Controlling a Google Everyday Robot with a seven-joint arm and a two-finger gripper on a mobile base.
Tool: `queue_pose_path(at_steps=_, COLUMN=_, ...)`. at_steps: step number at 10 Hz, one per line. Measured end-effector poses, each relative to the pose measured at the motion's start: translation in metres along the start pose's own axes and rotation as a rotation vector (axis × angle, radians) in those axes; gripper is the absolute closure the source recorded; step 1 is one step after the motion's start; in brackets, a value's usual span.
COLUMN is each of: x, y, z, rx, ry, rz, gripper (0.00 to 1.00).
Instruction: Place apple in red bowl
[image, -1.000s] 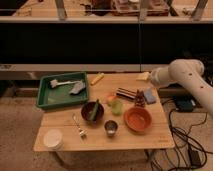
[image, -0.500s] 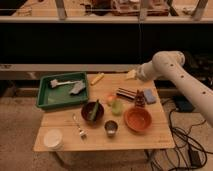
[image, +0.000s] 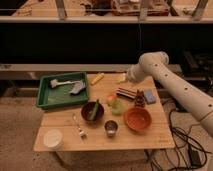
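Gripper (image: 123, 78) has swung in, now well behind red bowl (image: 137, 120); claw state cannot tell. Apple (image: 110, 98) untouched, near red bowl, behind-left. Pick pending.

Lab; wooden table (image: 156, 138) below storage shelving (image: 100, 19)

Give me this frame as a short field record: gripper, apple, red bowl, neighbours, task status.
gripper: over the back edge of the table, behind the apple, not touching it
apple: on the table, mid-table, close beside the light green cup
red bowl: front right, no apple in it
dark bowl: left of the red bowl
status: apple not yet picked up
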Motion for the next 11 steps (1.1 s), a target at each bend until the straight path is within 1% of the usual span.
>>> queue_pose_path(at_steps=2, x=-0.009, y=-0.017, z=0.013, rx=0.015, ry=-0.013, rz=-0.019, gripper=0.35)
queue_pose_path(at_steps=3, x=-0.015, y=-0.022, z=0.021, rx=0.016, ry=-0.021, rz=-0.029, gripper=0.35)
queue_pose_path(at_steps=4, x=-0.020, y=-0.023, z=0.028, rx=0.013, ry=-0.027, rz=-0.038, gripper=0.35)
queue_pose_path(at_steps=7, x=-0.032, y=-0.020, z=0.047, rx=-0.014, ry=-0.033, rz=-0.070, gripper=0.35)
queue_pose_path(at_steps=8, x=-0.033, y=-0.020, z=0.051, rx=-0.019, ry=-0.030, rz=-0.077, gripper=0.35)
queue_pose_path(at_steps=9, x=-0.036, y=-0.016, z=0.059, rx=-0.034, ry=-0.022, rz=-0.088, gripper=0.35)
queue_pose_path(at_steps=11, x=-0.036, y=-0.014, z=0.066, rx=-0.043, ry=-0.018, rz=-0.099, gripper=0.35)
